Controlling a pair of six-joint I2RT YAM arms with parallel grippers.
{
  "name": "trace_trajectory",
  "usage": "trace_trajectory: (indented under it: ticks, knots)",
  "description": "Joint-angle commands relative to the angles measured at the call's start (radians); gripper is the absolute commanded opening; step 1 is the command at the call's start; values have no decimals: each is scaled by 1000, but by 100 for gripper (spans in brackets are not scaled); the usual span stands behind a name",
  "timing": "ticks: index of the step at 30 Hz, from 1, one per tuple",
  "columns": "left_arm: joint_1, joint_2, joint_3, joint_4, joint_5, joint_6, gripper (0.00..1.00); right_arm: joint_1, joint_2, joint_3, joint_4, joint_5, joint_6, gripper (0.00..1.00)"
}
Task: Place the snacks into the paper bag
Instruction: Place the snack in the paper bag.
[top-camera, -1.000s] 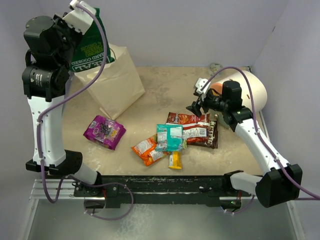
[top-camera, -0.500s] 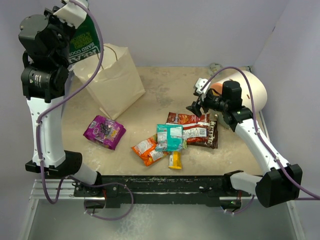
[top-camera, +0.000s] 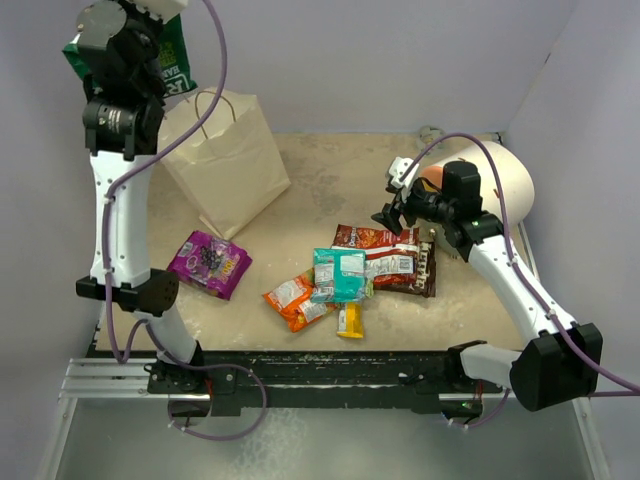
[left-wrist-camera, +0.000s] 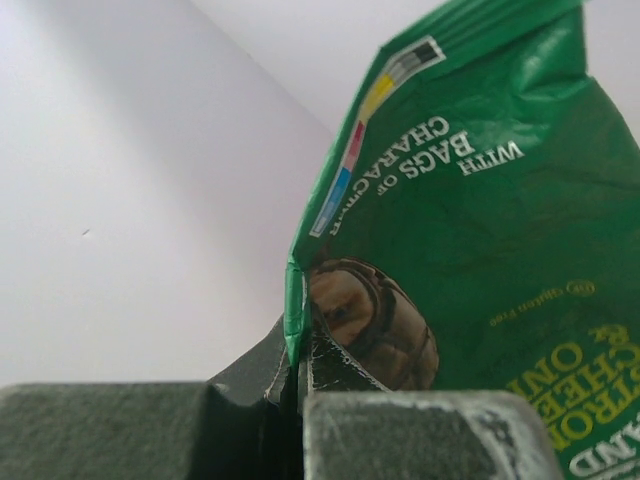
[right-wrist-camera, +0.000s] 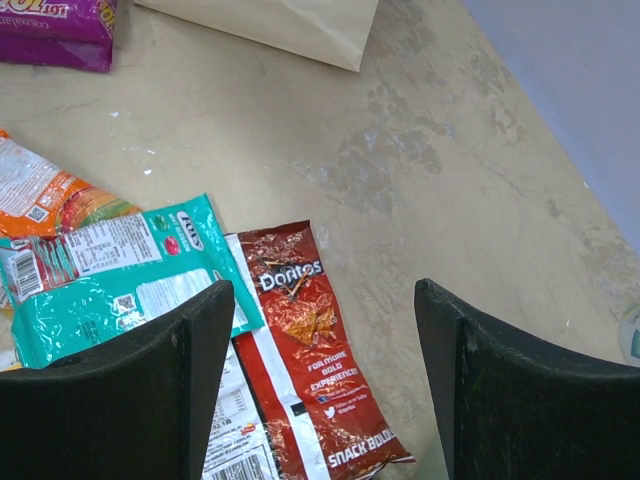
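Observation:
My left gripper (top-camera: 128, 22) is shut on the green chip bag (top-camera: 172, 62), held high at the back left, above and left of the tan paper bag (top-camera: 225, 165). In the left wrist view the green bag (left-wrist-camera: 470, 220) is pinched by its edge. On the table lie a purple packet (top-camera: 208, 263), an orange packet (top-camera: 294, 298), a teal packet (top-camera: 339, 274), a red-white pouch (top-camera: 380, 252), a brown candy bag (top-camera: 424, 271) and a yellow bar (top-camera: 349, 320). My right gripper (top-camera: 392, 210) is open and empty above the red pouch (right-wrist-camera: 310, 350).
A big cream cylinder with an orange face (top-camera: 505, 175) lies at the back right behind my right arm. Purple walls close in the back and sides. The rail with the arm bases (top-camera: 320, 375) runs along the near edge.
My left arm has lifted and swung the green chip bag higher and further left, away from the paper bag's mouth. The right arm has not moved.

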Motion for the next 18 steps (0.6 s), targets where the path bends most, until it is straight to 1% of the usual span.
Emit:
trace_trajectory:
  ticks: [1, 6, 8, 13, 18]
  knots:
    - [5, 51, 42, 144, -51, 68, 0, -2, -7, 6, 21, -35, -15, 75]
    - [6, 104, 49, 157, -52, 74, 0, -2, -6, 5, 19, -36, -17, 75]
    - [6, 117, 43, 130, -34, 52, 0, -1, -6, 5, 18, -35, -18, 75]
    - [6, 106, -11, -19, 67, -61, 0, -2, -5, 5, 17, -34, -22, 75]
    - [8, 93, -50, -136, 165, -143, 0, -2, 4, 6, 10, -40, -26, 75]
